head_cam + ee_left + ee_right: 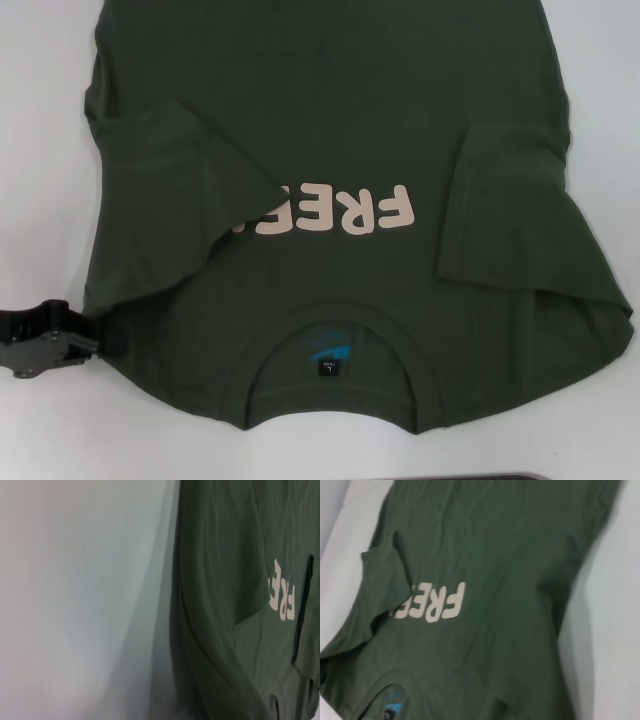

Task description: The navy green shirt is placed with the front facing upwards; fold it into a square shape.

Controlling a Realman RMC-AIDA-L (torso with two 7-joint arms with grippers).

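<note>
Left gripper [60, 340] low at the robot's left edge of the head view, black, its tip against the shoulder edge of the navy green shirt [330, 150]; jaw state not readable there, cloth and dark metal merging at the contact. Right gripper out of sight in all three views.

Shirt spread front-up on the white table [40, 120], collar [330, 345] nearest the robot, hem running off the far edge of the head view. Both short sleeves folded inward over the chest: left sleeve [170, 190] lying across the end of the cream "FREE!" print [340, 215] and hiding part of it, right sleeve [500, 210] just beside the print's other end without covering it. Small tag [328, 368] inside the neck opening.

Left wrist view: only the shirt's side edge [240, 605] against bare table [75, 600], a slice of print, no fingers.

Right wrist view: chest and print [432, 602] from a slant, left sleeve fold [382, 582], neck tag at the frame's border, own fingers absent.
</note>
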